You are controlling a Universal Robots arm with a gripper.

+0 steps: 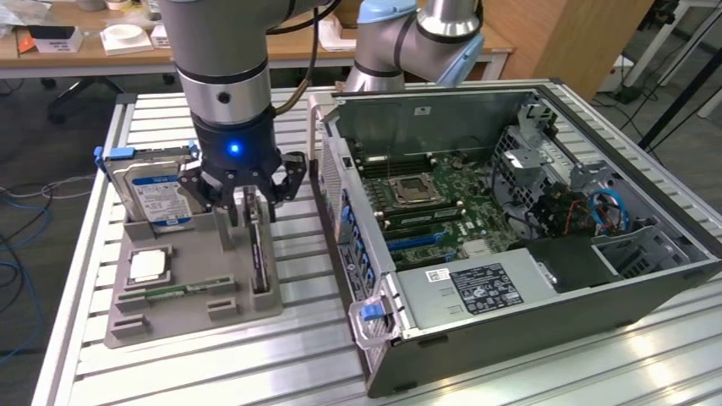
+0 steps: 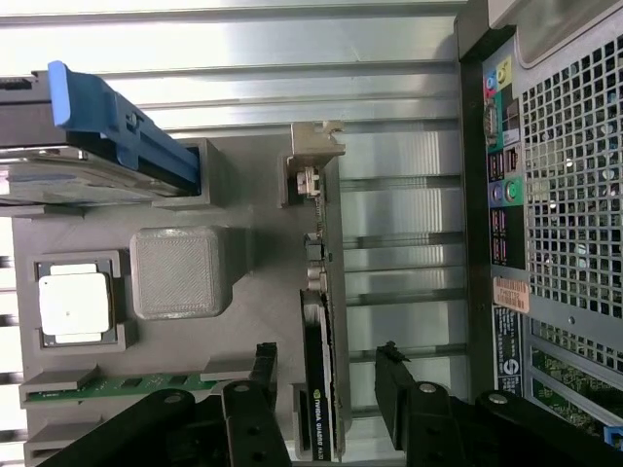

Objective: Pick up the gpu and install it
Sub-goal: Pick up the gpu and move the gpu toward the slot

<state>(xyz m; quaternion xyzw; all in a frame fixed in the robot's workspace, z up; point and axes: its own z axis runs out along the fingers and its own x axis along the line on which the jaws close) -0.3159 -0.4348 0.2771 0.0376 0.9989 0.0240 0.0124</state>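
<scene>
Ext high oblique; wrist close above tray (image 2: 255, 243)

A slatted aluminium table (image 1: 226, 364) is taking up the middle, and light is glaring off its rails at five o'clock. At eleven o'clock a wooden desk (image 1: 90, 59) is carrying white boxes (image 1: 124, 38), with a chair base (image 1: 79, 89) standing under it. A wooden cabinet (image 1: 570, 38) is rising at one o'clock. Cables (image 1: 23, 199) are trailing over the dark floor (image 1: 34, 127) at nine o'clock.
</scene>
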